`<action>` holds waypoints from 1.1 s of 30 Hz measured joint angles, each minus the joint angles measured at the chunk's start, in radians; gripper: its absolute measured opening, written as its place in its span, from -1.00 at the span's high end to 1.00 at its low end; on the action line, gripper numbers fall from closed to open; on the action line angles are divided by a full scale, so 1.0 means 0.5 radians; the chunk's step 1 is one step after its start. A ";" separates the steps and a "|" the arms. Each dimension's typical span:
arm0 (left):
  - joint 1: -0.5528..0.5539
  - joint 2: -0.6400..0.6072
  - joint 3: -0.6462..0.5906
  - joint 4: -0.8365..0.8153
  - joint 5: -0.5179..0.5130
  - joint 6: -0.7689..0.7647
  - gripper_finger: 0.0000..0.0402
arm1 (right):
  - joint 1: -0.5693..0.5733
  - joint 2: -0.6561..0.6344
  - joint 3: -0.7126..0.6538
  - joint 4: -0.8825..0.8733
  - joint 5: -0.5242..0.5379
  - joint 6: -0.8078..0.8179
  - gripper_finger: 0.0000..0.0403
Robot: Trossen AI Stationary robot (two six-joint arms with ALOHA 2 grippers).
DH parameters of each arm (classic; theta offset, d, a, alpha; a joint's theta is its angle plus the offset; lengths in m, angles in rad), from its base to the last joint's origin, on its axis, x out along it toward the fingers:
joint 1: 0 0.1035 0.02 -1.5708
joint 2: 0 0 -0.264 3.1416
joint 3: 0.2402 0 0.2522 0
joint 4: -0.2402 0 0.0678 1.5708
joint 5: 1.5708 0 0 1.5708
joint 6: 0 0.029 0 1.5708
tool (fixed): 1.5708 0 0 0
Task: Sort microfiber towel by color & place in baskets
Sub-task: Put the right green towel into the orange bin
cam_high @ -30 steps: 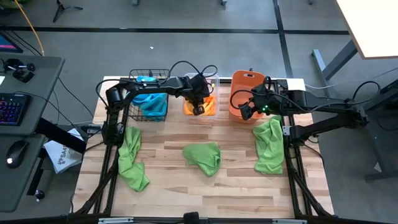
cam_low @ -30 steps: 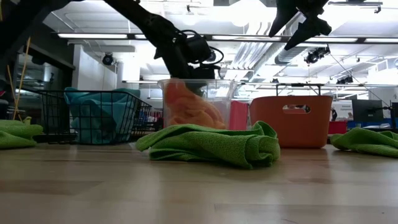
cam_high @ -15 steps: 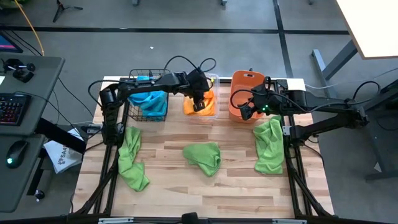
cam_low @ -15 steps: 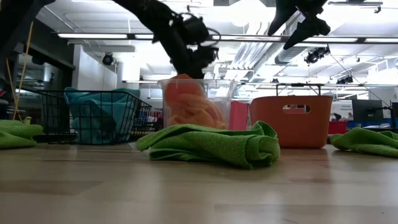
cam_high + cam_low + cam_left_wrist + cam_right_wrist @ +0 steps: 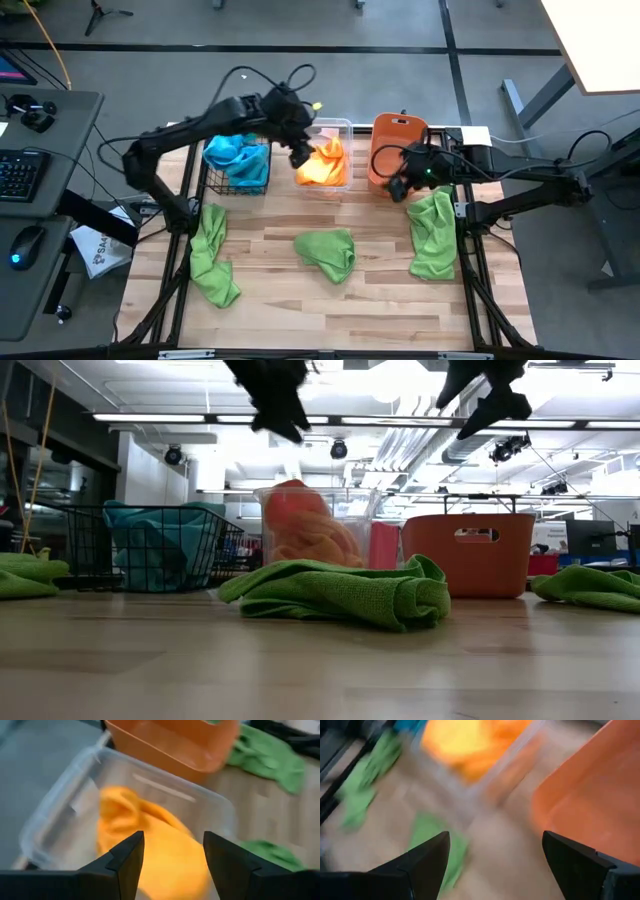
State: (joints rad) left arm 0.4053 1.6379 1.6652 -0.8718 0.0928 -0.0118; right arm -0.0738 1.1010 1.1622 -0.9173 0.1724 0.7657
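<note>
Beside the orange bin, right gripper with fingers spread empty is nearest the green towel lying lengthwise just below; left gripper released.

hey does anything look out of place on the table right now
Three green towels lie loose on the table: left, centre, right. The orange bin shows no towel in it. Blue towels and orange towels sit in their baskets.
</note>
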 joint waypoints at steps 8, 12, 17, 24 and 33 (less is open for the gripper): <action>-0.267 -0.336 -0.004 -0.179 0.110 -0.046 0.04 | 0.438 0.033 -0.261 -0.200 -0.415 0.432 -0.56; -0.456 -0.420 -0.004 -0.149 0.110 -0.043 0.04 | 0.699 0.035 -0.683 -0.148 -0.485 0.904 -0.56; -0.655 -0.458 -0.004 -0.095 0.110 0.047 0.04 | 0.786 0.035 -1.040 -0.039 -0.594 1.332 -0.56; -0.735 -0.568 -0.335 0.193 0.104 -0.126 0.04 | 0.729 0.064 -1.179 -0.040 -0.436 1.524 -0.56; -0.822 -1.131 -1.321 1.142 -0.016 -0.920 0.04 | 0.671 0.417 -1.257 0.212 -0.461 1.378 -0.56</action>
State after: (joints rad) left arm -0.0057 1.0722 1.0047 -0.3009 0.0850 -0.4717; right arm 0.2616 1.3097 0.5339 -0.8112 -0.0582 1.4547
